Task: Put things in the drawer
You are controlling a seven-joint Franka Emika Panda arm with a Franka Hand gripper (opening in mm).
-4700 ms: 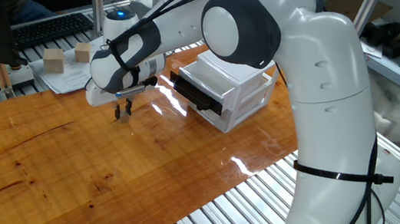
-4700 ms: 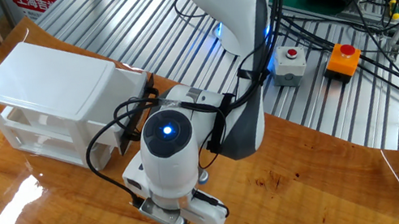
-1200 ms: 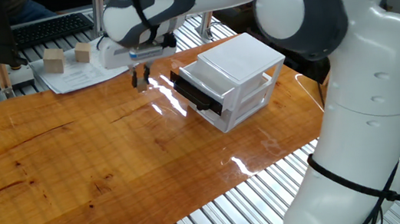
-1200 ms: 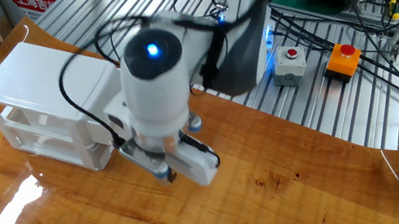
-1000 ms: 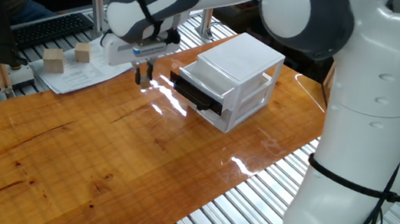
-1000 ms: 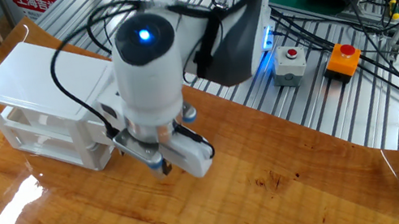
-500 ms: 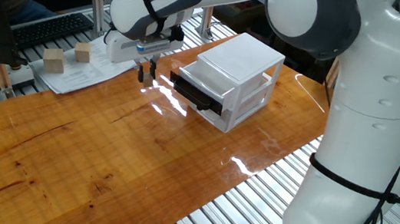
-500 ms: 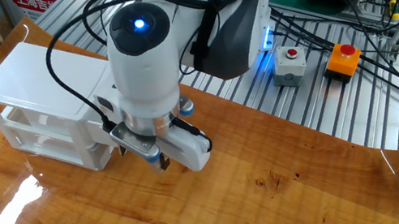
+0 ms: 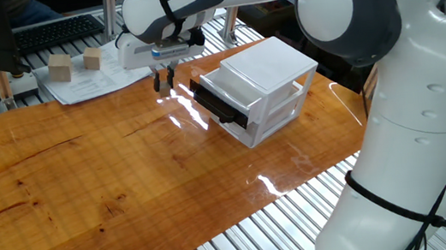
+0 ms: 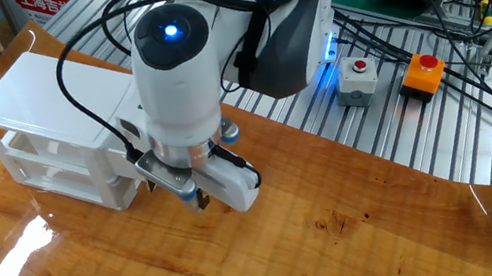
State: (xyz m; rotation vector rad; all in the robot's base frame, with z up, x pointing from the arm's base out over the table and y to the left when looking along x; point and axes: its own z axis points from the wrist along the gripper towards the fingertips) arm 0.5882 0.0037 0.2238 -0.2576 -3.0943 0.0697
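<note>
On the far left of one fixed view we see two wooden blocks [image 9: 70, 65] sitting on a sheet of paper [image 9: 92, 82] beyond the table [image 9: 84, 186] edge; these look too large to be the piece we want, and nothing suggests they matter here; moving right, the gripper [image 9: 164, 79] hangs just above the tabletop, near the front of the cabinet [image 9: 257, 90], its fingers [image 9: 169, 77] pointing down and drawn close together; we can tell that the tiny cube sits between them, since something tan shows at the tips in this view, and we find no cube lying loose on the wood either; so it is most likely held in a pinch; further right, the black-fronted drawer [image 9: 219, 106] stands pulled out a little from the cabinet, toward the gripper; in the other fixed view the wrist [image 10: 179, 89] hides the drawer front; we judge the opening done and the carrying well along; what is left, as we read it, is to come over the drawer, let go, and perhaps push it closed.
</note>
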